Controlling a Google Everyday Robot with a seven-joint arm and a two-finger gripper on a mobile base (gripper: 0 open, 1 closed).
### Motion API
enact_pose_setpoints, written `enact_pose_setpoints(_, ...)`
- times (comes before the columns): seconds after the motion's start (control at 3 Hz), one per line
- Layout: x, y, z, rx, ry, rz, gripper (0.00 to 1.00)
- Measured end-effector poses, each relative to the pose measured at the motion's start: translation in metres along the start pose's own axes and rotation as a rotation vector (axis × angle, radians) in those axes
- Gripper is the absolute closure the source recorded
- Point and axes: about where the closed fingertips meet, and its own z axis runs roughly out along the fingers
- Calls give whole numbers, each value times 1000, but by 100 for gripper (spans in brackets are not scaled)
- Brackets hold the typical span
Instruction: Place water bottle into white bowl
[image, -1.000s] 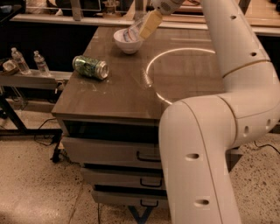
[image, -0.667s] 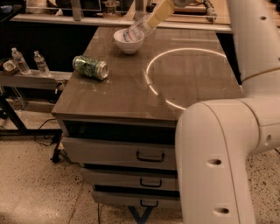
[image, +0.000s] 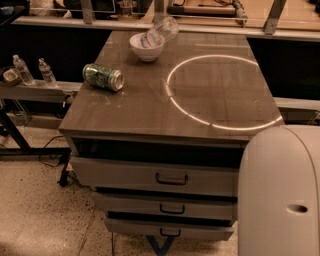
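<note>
In the camera view the water bottle (image: 162, 29) leaned in the white bowl (image: 146, 51) near the desk's (image: 150, 112) far edge, its long axis tilted, lower end inside the bowl, upper end pointing up and right, while the end effector stayed outside the view, so I cannot tell its state.

Your table (image: 150, 112) carries the white bowl (image: 146, 51) near its far edge; a green can (image: 103, 77) lies left; gripper out of view.

Green patterned can (image: 103, 77), white bowl (image: 145, 52)
</note>
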Motion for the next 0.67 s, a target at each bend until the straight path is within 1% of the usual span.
enact_pose_setpoints(0.33, -10, -44, -57, 148, -27, 37, 0)
enact_pose_setpoints(0.67, -13, -52, -68, 178, -36, 44, 0)
